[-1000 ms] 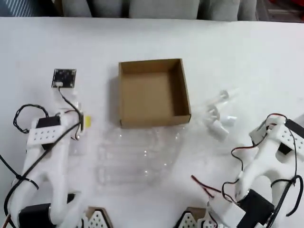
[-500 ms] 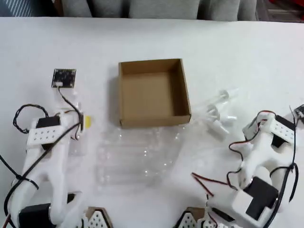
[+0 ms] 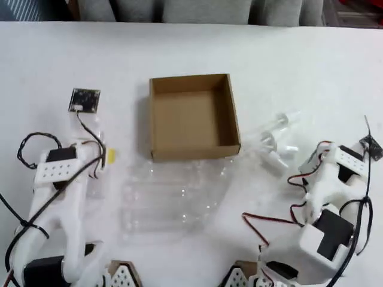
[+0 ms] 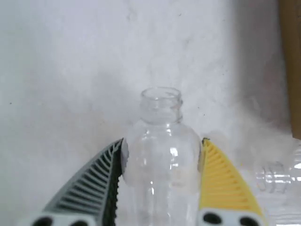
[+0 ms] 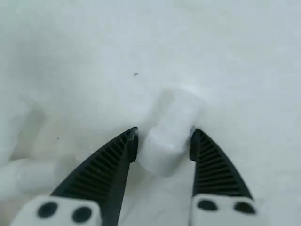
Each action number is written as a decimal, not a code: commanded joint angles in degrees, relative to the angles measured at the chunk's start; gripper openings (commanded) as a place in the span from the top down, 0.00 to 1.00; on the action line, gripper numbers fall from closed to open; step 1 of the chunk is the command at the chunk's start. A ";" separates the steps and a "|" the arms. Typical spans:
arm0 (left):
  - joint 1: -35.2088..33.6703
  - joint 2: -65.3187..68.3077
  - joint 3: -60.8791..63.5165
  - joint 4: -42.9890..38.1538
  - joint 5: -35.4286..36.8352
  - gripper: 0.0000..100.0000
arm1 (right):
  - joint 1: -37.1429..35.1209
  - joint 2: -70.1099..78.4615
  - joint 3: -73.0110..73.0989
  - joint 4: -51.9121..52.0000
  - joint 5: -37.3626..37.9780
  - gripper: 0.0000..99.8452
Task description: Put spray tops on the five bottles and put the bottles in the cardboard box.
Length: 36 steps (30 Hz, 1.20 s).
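We grip a clear bottle [image 4: 162, 160] in the left tool [image 4: 162, 142] and a white spray top [image 5: 168, 128] in the right tool [image 5: 163, 137]

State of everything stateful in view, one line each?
cardboard box, open, empty.
bottle, no top, clamped in left claw.
spray top, off any bottle, clamped in right claw.
other bottles, lying flat before the box, no tops visible.
loose spray tops, lying on the table, unfitted.

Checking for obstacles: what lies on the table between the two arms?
Clear bottles lying side by side, close by the cardboard box, shown in the high view.
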 commanded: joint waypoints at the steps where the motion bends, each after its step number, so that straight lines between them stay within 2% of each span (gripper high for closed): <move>1: 0.84 -2.68 -0.53 -1.32 -0.44 0.98 | -1.80 0.40 -2.81 -0.75 5.36 0.99; 8: 0.84 -2.68 -0.44 -1.32 -0.44 0.98 | 0.22 -0.13 -2.99 -0.66 7.30 0.98; 16: 0.75 -2.68 -0.88 -1.32 0.00 0.98 | 0.04 -5.76 -6.77 4.26 23.38 0.98; 19: 0.84 -3.56 -2.46 -1.14 3.60 0.98 | -0.04 -11.12 -11.34 7.52 27.96 0.98; 24: 0.84 -9.10 -8.70 3.78 9.76 0.98 | -0.13 -20.44 -19.69 11.03 29.36 0.98; 28: 0.92 -15.43 -11.87 3.87 9.93 0.98 | -4.88 -27.56 -21.01 10.77 29.36 0.98; 33: 5.32 -22.99 -13.19 1.67 9.93 0.98 | -11.82 -37.49 -21.19 10.59 29.36 0.98; 36: 8.22 -26.07 -13.10 -0.88 10.20 0.98 | -18.42 -45.41 -20.66 7.69 28.84 0.98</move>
